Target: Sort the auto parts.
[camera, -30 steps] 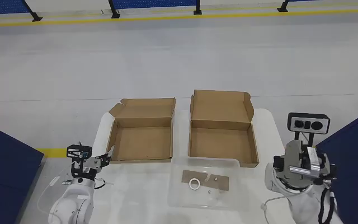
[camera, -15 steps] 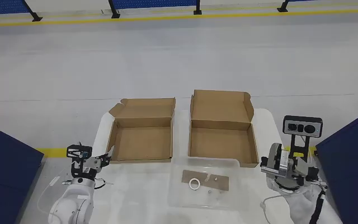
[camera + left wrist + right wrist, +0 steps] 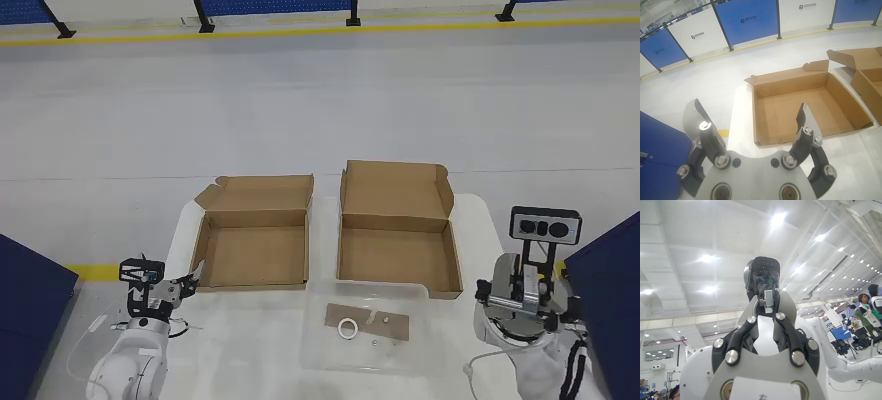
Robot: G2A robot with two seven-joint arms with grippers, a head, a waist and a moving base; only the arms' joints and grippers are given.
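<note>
Metal part (image 3: 768,302) clamped in right fingers (image 3: 789,307) (seen from wrist view); left fingers (image 3: 804,118) apart.

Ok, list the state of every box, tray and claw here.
Left box, open, empty.
Right box, open, empty.
Clear tray, holds a white ring and a cardboard sheet.
Left claw, open, empty.
Right claw, shut on a metal part, pointing upward.

Industrial hall: blue partition panels (image 3: 745,20), yellow floor line (image 3: 300,30), high ceiling (image 3: 687,228).
</note>
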